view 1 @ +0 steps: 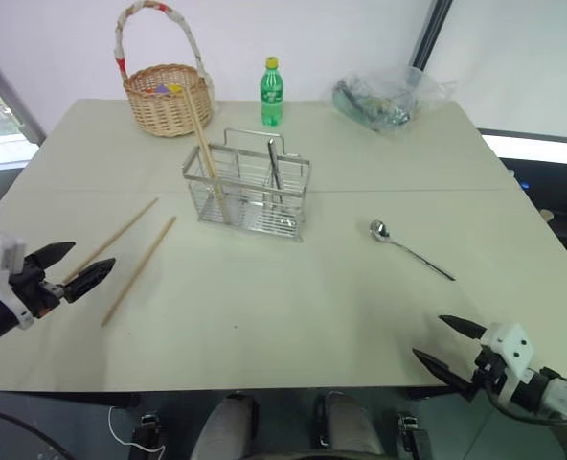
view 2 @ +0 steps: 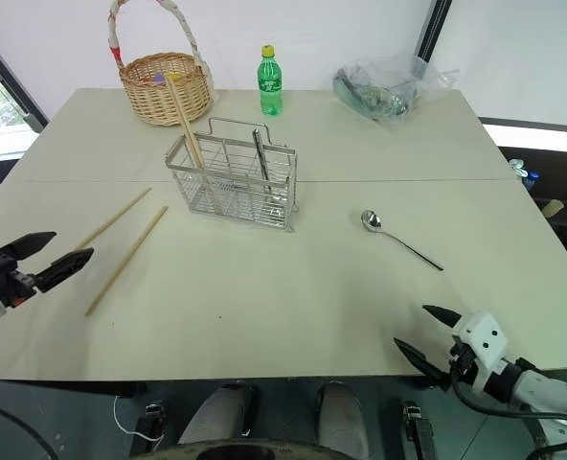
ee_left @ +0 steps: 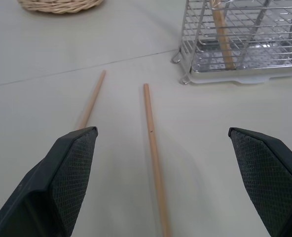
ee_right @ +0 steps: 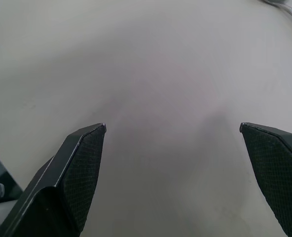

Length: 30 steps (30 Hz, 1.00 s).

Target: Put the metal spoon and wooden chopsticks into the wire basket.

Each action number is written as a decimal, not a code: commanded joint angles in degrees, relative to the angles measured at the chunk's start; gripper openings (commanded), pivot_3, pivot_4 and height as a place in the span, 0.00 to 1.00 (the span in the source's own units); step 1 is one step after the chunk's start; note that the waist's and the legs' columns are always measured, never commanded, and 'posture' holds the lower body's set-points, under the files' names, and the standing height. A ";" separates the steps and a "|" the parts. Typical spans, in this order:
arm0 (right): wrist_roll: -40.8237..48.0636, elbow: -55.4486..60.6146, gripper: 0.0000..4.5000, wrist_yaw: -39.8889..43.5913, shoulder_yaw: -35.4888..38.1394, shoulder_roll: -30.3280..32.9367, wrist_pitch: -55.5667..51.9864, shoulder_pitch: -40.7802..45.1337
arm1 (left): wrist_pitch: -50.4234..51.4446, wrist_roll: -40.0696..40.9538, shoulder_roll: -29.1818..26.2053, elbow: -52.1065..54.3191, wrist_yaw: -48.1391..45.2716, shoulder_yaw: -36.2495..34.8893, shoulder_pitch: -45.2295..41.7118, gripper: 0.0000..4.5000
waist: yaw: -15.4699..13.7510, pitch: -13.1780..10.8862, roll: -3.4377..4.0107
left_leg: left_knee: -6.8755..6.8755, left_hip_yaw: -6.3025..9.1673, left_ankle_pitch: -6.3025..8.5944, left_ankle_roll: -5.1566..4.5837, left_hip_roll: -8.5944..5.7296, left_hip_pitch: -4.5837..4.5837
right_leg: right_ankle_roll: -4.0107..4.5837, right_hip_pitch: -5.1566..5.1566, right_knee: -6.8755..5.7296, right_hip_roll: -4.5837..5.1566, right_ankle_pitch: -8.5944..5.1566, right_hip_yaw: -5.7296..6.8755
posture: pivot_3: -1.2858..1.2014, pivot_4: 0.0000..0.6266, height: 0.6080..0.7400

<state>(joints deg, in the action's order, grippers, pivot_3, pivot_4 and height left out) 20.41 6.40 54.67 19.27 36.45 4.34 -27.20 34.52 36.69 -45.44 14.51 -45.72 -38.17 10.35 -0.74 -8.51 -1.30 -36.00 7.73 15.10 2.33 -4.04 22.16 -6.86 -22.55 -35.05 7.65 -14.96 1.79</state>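
Both claws hang at the near table edge, left gripper (view 1: 80,269) and right gripper (view 1: 450,343), fingers spread wide with nothing between them. Two wooden chopsticks (view 1: 139,269) lie loose on the cream table (view 1: 293,316) just ahead of the left one. Further back, the wire basket (view 1: 248,187) already holds two chopsticks plus a dark-handled utensil. Metal spoon (view 1: 408,248) sits right of it, well apart. Wicker basket (view 1: 168,96), green bottle (view 1: 271,92) and plastic bag (view 1: 389,96) line the far edge.
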 commanded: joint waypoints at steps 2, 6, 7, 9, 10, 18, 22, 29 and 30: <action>0.23 -3.07 1.00 1.16 1.49 0.24 3.63 0.63 | -0.58 -0.29 -0.98 0.04 0.03 0.00 -0.82 1.00 | -0.01 0.01 0.00 | 0.00 0.00 -0.01 -0.01 0.00 -0.13 | 0.19 -0.07 -0.01 0.00 0.12 0.00 | 0.52 0.24 0.50; 0.42 -0.02 1.00 -0.18 1.05 0.69 1.94 0.98 | -0.10 0.38 -0.61 0.17 0.52 -0.16 -1.26 1.00 | -0.08 0.01 0.00 | -0.01 0.01 -0.01 -0.02 -0.01 -0.13 | 0.20 -0.08 -0.02 -0.01 0.12 0.01 | 0.52 0.24 0.50; 0.44 0.45 1.00 -0.37 1.02 0.80 1.60 1.08 | -0.10 0.39 -0.56 0.18 0.58 -0.20 -1.27 1.00 | -0.07 0.01 0.00 | -0.02 0.01 -0.01 -0.02 -0.01 -0.13 | 0.19 -0.08 -0.02 0.00 0.12 0.01 | 0.52 0.24 0.50; 0.45 0.00 1.00 -0.35 1.13 1.11 1.49 1.62 | -0.19 0.33 -0.51 0.17 0.65 -0.28 -1.26 1.00 | -0.05 0.01 -0.01 | -0.03 0.01 -0.01 -0.01 -0.01 -0.13 | 0.19 -0.06 -0.03 -0.01 0.12 0.01 | 0.52 0.24 0.50; 0.43 -0.31 1.00 -0.33 1.19 1.30 1.43 1.97 | -0.24 0.29 -0.50 0.18 0.67 -0.29 -1.23 1.00 | -0.04 0.01 -0.01 | -0.03 0.01 -0.01 -0.01 -0.01 -0.12 | 0.18 -0.03 -0.03 -0.01 0.11 0.01 | 0.52 0.24 0.50; 0.20 -2.66 1.00 2.27 1.16 5.70 1.39 6.74 | 1.38 1.59 -0.97 5.81 1.17 1.09 -0.62 1.00 | -0.03 0.01 -0.01 | -0.04 0.00 -0.01 -0.02 -0.01 -0.19 | 0.19 -0.01 -0.03 0.00 0.12 0.01 | 0.52 0.24 0.50; -0.13 -3.97 1.00 5.97 -0.07 11.38 0.61 13.45 | 5.98 6.92 -1.92 13.72 1.24 2.39 -1.93 1.00 | -0.01 -0.01 0.00 | -0.16 -0.04 -0.02 -0.02 -0.04 -0.18 | 0.19 0.02 -0.03 0.01 0.12 -0.01 | 0.52 0.24 0.50; -7.85 -13.03 1.00 9.38 -12.71 18.76 -8.66 39.91 | 9.56 12.66 -6.06 21.54 -1.06 7.48 -5.22 1.00 | 0.34 -0.08 0.08 | -0.08 -0.19 -0.11 -0.19 0.01 -0.43 | 0.26 0.09 -0.05 0.01 0.17 0.05 | 0.52 0.24 0.50; -8.75 -15.50 1.00 10.64 -14.88 18.54 -9.81 44.74 | 10.07 13.66 -6.64 22.06 -1.06 8.17 -6.39 1.00 | 0.27 -0.09 0.08 | -0.05 -0.20 -0.12 -0.20 0.01 -0.43 | 0.27 0.09 -0.05 0.01 0.17 0.05 | 0.52 0.24 0.50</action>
<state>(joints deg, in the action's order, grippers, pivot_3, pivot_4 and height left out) 13.09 -6.76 63.25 6.64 54.15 -4.13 13.23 43.92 48.31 -50.87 34.48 -46.36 -30.40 5.51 -0.47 -8.60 -1.21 -36.01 7.54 14.98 2.14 -4.03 21.74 -6.59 -22.46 -35.10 7.65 -14.79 1.85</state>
